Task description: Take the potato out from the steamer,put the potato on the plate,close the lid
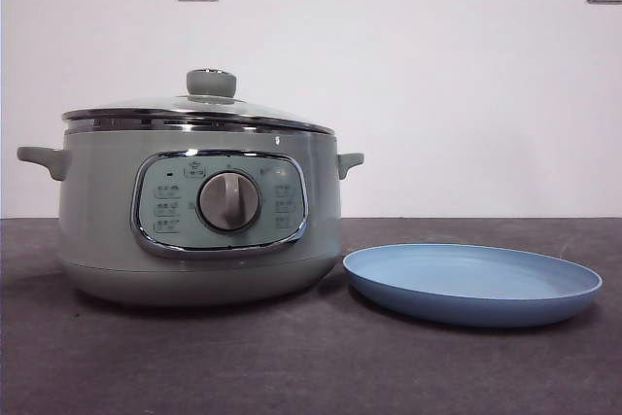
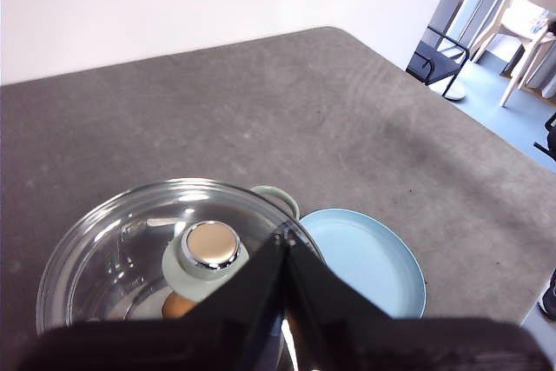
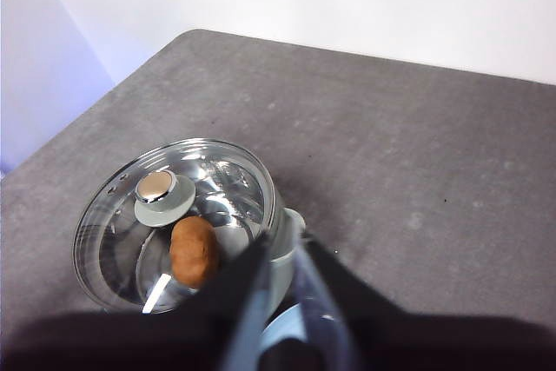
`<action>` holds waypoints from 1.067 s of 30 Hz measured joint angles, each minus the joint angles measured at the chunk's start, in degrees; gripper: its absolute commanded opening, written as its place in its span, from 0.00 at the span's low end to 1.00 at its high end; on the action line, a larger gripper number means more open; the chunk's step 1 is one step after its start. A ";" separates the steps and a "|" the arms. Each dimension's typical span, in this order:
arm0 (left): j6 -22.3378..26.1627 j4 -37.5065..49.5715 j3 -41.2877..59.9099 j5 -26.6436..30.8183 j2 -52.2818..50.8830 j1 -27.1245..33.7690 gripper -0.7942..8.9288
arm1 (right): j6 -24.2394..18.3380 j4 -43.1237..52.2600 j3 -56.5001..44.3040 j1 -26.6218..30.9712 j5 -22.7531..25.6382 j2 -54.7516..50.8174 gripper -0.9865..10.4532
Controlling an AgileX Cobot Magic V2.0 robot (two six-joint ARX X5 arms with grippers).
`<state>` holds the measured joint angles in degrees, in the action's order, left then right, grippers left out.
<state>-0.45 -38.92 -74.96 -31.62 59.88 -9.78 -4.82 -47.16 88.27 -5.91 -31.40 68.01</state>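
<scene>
I am seeing nothing done yet: the lid [image 1: 199, 109] is sitting on the steamer [image 1: 194, 211] at frame left, the potato [image 3: 193, 250] inside, the plate [image 1: 473, 284] lower right bare. Left gripper [image 2: 285, 245] and right gripper [image 3: 282, 254] are pinched together, holding nothing.

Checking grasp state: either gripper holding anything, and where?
Nothing held. Left gripper and right gripper hover shut above the steamer; lid untouched.

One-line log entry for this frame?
phase: pre-grasp | glass lid with green knob: on sage-green steamer | orange-brown potato: inside | light-blue plate: beside pot, bare | left pincer: shut, above lid
</scene>
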 measured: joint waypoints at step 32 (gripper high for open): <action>-2.10 11.19 -0.07 23.67 25.07 -13.79 0.56 | 1.01 0.02 0.13 -0.09 0.31 -0.09 0.69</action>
<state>-2.55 -27.73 -75.02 -7.94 84.95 -23.57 -3.81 -47.13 88.40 -6.00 -31.09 67.92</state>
